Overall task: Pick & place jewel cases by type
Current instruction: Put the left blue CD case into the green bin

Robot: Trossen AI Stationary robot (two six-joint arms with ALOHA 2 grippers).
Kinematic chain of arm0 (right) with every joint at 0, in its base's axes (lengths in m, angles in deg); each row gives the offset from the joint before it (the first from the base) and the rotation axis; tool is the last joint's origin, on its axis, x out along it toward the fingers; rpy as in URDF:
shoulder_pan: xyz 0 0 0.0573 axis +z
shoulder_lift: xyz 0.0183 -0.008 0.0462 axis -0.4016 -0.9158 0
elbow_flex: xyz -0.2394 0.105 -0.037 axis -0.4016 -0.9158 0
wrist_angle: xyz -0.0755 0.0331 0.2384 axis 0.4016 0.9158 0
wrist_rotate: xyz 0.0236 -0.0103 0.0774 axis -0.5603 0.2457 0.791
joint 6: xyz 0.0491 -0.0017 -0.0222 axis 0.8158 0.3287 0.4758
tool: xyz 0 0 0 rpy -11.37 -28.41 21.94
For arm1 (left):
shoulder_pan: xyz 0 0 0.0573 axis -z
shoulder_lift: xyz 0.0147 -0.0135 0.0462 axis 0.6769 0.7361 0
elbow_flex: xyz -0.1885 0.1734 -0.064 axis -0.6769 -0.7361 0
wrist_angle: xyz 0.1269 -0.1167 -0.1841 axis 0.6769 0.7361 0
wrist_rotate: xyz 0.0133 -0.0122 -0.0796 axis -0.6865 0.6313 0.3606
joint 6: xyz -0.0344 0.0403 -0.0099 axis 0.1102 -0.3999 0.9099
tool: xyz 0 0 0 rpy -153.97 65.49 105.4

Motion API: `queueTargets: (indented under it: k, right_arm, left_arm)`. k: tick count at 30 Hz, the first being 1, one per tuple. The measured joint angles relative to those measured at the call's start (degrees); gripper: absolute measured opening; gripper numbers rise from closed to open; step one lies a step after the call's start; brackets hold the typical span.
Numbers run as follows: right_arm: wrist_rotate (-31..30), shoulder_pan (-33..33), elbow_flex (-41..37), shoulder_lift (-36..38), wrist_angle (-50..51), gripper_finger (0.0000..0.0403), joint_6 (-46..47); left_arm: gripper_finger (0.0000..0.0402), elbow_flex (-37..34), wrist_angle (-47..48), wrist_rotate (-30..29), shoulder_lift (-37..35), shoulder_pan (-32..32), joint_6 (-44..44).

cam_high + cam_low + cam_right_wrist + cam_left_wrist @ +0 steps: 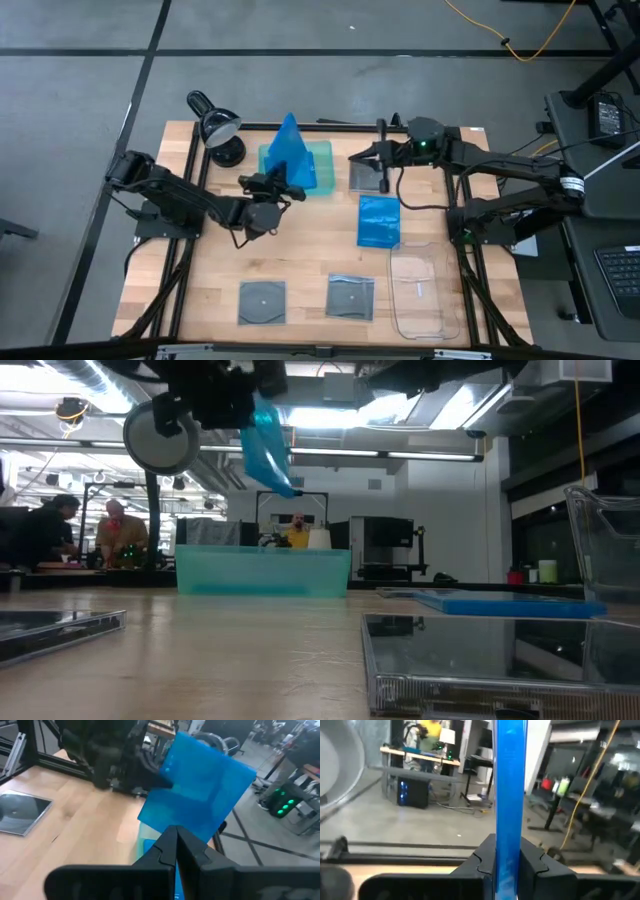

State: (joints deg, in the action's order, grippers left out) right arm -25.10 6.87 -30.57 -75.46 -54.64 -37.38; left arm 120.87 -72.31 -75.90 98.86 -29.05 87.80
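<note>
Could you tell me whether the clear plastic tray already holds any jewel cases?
No, the clear plastic tray is empty in the high view, while two grey-clear square jewel cases lie on the table beside it.

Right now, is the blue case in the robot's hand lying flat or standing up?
Standing up. The left gripper holds the blue case on edge, lifted above the green tray.
</note>
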Motion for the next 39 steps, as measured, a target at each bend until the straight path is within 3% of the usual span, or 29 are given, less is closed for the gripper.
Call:
queueTargets:
  k: [5,8,12,15,19,22,31,39]
  right_arm:
    - [1.7,-2.3,0.0,2.6,2.0,0.0010,-0.3]
    - [2.8,-3.8,0.0,3.6,3.7,0.0010,-0.3]
    - [2.9,-5.2,0.0,4.2,5.9,0.0010,-0.3]
    - [3.0,-5.5,0.0,4.2,6.9,0.0010,-0.2]
    - [3.0,-5.5,0.0,4.2,7.1,0.0010,-0.1]
    - [3.0,-5.5,0.0,4.2,7.2,0.0010,0.1]
    - [2.9,-5.5,0.0,4.2,7.1,0.0010,1.4]
    - [2.8,-5.5,0.0,4.2,7.1,0.0010,3.0]
  left_arm:
    - [0.0024,0.0,0.3,14.0,-0.8,-4.0,-13.3]
    - [0.0024,2.0,6.5,22.8,-2.2,-6.6,-19.5]
    - [0.0024,9.1,29.1,32.5,-4.2,-10.0,-22.9]
    - [0.0024,15.8,50.1,38.1,-4.3,-12.4,-20.3]
    - [0.0024,20.7,68.6,39.1,-4.3,-14.0,-16.0]
    - [0.0024,21.0,74.8,39.6,-4.3,-14.9,-15.1]
    - [0.0024,20.7,74.8,40.8,0.0,-16.0,-30.4]
    - [0.0024,20.7,72.6,42.0,6.7,-19.3,-32.8]
